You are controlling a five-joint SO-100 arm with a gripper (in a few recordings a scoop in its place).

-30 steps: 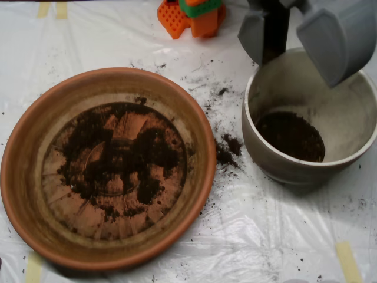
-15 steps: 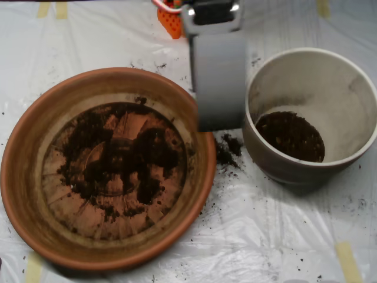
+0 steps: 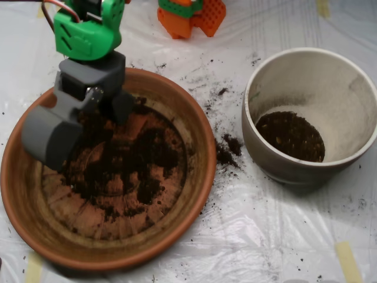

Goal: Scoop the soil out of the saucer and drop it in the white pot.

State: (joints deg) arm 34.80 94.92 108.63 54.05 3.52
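- The whole work surface is covered by a white plastic sheet, wrinkled and creased, with soft glare toward the far right.
- Strips of pale yellow tape are seen at the near right, the near left and the far right edge.
- An orange plastic block is seen at the far edge, right of centre.
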